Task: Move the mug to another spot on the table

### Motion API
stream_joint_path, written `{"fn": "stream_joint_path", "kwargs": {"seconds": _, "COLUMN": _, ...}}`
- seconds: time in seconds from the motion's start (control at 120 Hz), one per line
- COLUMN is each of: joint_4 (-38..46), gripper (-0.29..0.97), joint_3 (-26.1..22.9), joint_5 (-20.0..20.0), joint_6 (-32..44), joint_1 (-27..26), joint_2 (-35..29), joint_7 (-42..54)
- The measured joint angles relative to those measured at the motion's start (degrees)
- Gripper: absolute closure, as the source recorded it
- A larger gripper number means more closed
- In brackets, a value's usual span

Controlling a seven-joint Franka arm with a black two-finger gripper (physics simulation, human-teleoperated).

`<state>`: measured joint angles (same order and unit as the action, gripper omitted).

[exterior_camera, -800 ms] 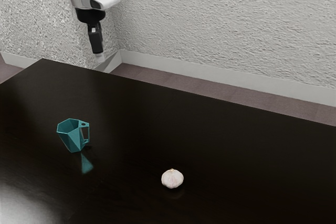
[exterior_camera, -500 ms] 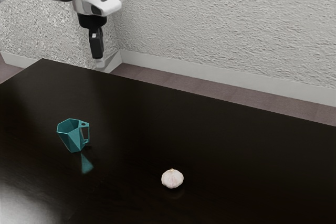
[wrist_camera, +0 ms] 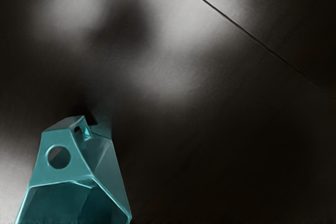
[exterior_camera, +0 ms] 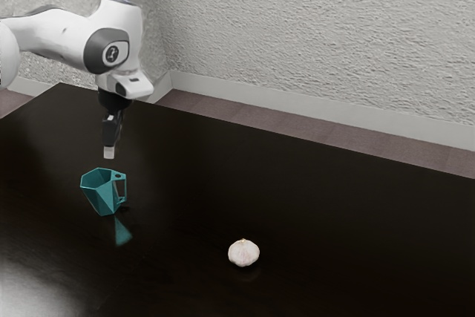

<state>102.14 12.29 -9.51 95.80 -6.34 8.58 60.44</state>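
A teal faceted mug (exterior_camera: 104,191) stands upright on the dark table (exterior_camera: 319,191), toward the exterior view's left, with its handle turned to the exterior view's right. My gripper (exterior_camera: 110,152) hangs pointing down just above the mug's rim, a small gap apart from it and holding nothing. I see the gripper edge-on. In the wrist view the mug (wrist_camera: 73,182) sits close under my hand, with its handle and the hole through it facing the camera.
A white garlic bulb (exterior_camera: 244,252) lies on the table nearer the front, to the exterior view's right of the mug. A rough white wall (exterior_camera: 312,27) with a baseboard runs behind the table's far edge.
My arm has swung down and toward the exterior view's left, bringing the gripper from high near the wall to just above the mug. The mug and garlic have not moved.
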Motion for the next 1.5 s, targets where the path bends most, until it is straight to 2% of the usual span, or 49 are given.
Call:
{"fn": "stream_joint_path", "kwargs": {"seconds": 0.267, "joint_4": 1.7, "gripper": 0.0, "joint_3": 0.0, "joint_5": 1.4, "joint_6": 4.7, "joint_1": 2.9, "joint_2": 5.7, "joint_7": 0.3}}
{"fn": "stream_joint_path", "kwargs": {"seconds": 0.483, "joint_4": -2.9, "gripper": 0.0, "joint_3": 0.0, "joint_5": -0.7, "joint_6": 7.1, "joint_1": 3.8, "joint_2": 13.4, "joint_7": -1.0}}
{"fn": "stream_joint_path", "kwargs": {"seconds": 0.675, "joint_4": -4.3, "gripper": 0.0, "joint_3": 0.0, "joint_5": 0.3, "joint_6": 8.4, "joint_1": 4.4, "joint_2": 18.2, "joint_7": -2.2}}
{"fn": "stream_joint_path", "kwargs": {"seconds": 0.8, "joint_4": -4.3, "gripper": 0.0, "joint_3": 0.0, "joint_5": 0.0, "joint_6": 9.5, "joint_1": 4.7, "joint_2": 19.8, "joint_7": -3.0}}
{"fn": "stream_joint_path", "kwargs": {"seconds": 0.9, "joint_4": -4.3, "gripper": 0.0, "joint_3": -0.5, "joint_5": -3.7, "joint_6": 11.3, "joint_1": 4.5, "joint_2": 20.3, "joint_7": -3.7}}
{"fn": "stream_joint_path", "kwargs": {"seconds": 1.0, "joint_4": -4.3, "gripper": 0.0, "joint_3": -0.6, "joint_5": -5.5, "joint_6": 13.0, "joint_1": 4.7, "joint_2": 21.0, "joint_7": -4.4}}
{"fn": "stream_joint_path", "kwargs": {"seconds": 1.342, "joint_4": -1.8, "gripper": 0.0, "joint_3": -1.4, "joint_5": -5.9, "joint_6": 15.4, "joint_1": 4.7, "joint_2": 21.2, "joint_7": -7.0}}
{"fn": "stream_joint_path", "kwargs": {"seconds": 1.417, "joint_4": -1.6, "gripper": 0.06, "joint_3": -1.5, "joint_5": -5.8, "joint_6": 15.6, "joint_1": 4.7, "joint_2": 21.1, "joint_7": -7.4}}
{"fn": "stream_joint_path", "kwargs": {"seconds": 1.5, "joint_4": -1.6, "gripper": 0.25, "joint_3": -1.5, "joint_5": -5.7, "joint_6": 15.7, "joint_1": 4.8, "joint_2": 21.0, "joint_7": -7.7}}
